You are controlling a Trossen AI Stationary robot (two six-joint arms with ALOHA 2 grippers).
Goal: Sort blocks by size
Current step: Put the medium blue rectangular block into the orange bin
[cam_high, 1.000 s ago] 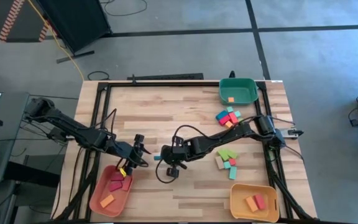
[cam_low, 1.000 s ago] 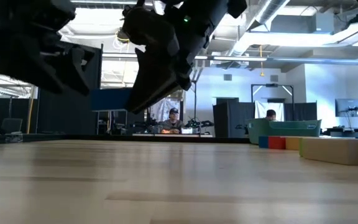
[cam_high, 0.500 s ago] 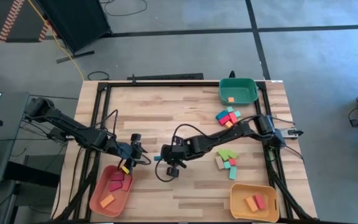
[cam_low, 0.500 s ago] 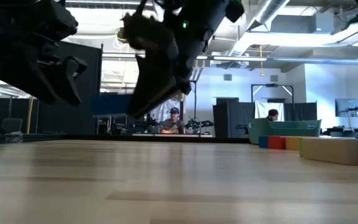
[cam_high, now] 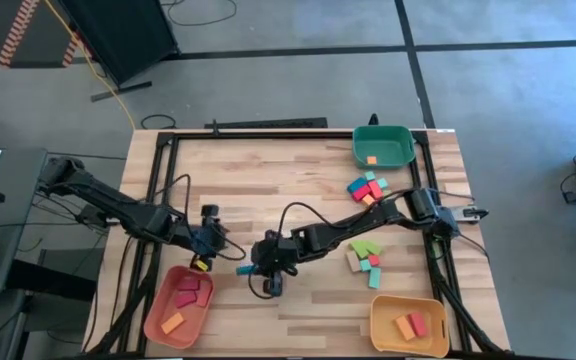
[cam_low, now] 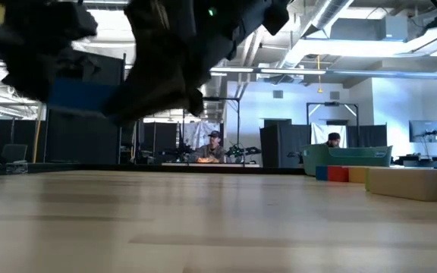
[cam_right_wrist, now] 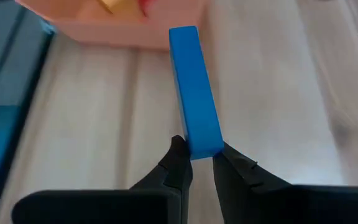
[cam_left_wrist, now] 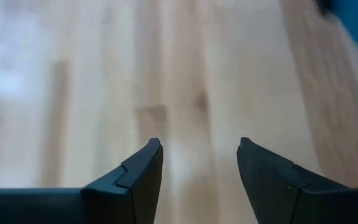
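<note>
A blue bar block [cam_right_wrist: 194, 87] is lifted above the wooden table, with my right gripper [cam_right_wrist: 196, 155] shut on it near the table's middle [cam_high: 251, 268]. The block points at the salmon tray [cam_right_wrist: 135, 28], which holds red and orange blocks [cam_high: 186, 297]. My left gripper [cam_left_wrist: 199, 149] stands open over bare wood, just beyond the tray's far rim [cam_high: 218, 243], with nothing between its fingers. Loose blocks lie in two clusters on the right [cam_high: 368, 188] [cam_high: 365, 255]. My right gripper pinches the blue bar's near end [cam_right_wrist: 201, 140] between its two fingertips, one on each long side. The fingers come from the table's right, slanting down, and lie along the bar. The bar sticks out ahead of them, clear of the table.
A green tray [cam_high: 398, 158] with one orange block stands at the far right. A yellow tray [cam_high: 380, 322] with orange and red blocks stands at the near right. Cables loop across the table's middle [cam_high: 298, 212]. Black rails frame the table top.
My right gripper has carried the blue bar toward the table's left edge, closer to the salmon tray, and tipped up. My left gripper has drawn back toward the far left away from the tray, and turned.
</note>
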